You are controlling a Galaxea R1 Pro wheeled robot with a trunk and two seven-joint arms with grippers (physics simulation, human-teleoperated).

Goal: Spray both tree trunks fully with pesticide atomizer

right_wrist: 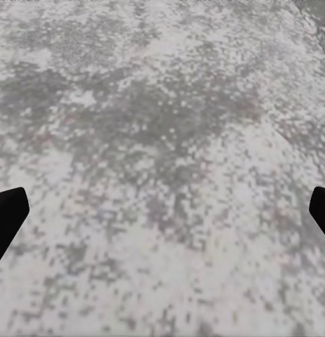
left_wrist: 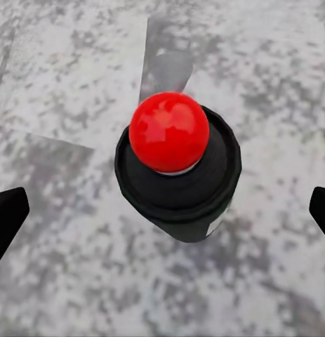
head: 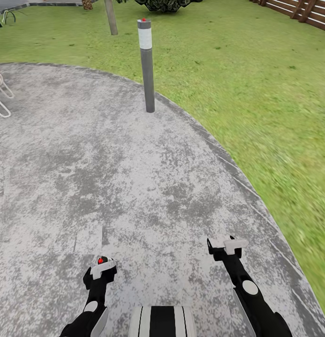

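Hovering straight above the spray bottle (left_wrist: 177,172), your left gripper (head: 102,270) looks down on its red button (left_wrist: 168,131) and black cap, and the two fingers (left_wrist: 8,214) stand wide apart at either side, touching nothing. So this gripper is released, not yet grasping. I think it is placed like this so the bottle sits in the middle of the gap before you lower and close.

The bottle stands upright on the grey paved floor (head: 134,178), well on the near side of the grey post (head: 146,65), close in front of your base. From the head camera, only its red spot shows at the gripper.

Your right gripper (head: 227,244) also hangs spread wide over bare pavement, holding nothing; probably it waits out of the way.

Beyond the post a thin trunk (head: 110,16) rises from the grass (head: 256,93), and a wooden fence (head: 298,10) closes the far corner. Whether that trunk is one to spray, you cannot tell from here.
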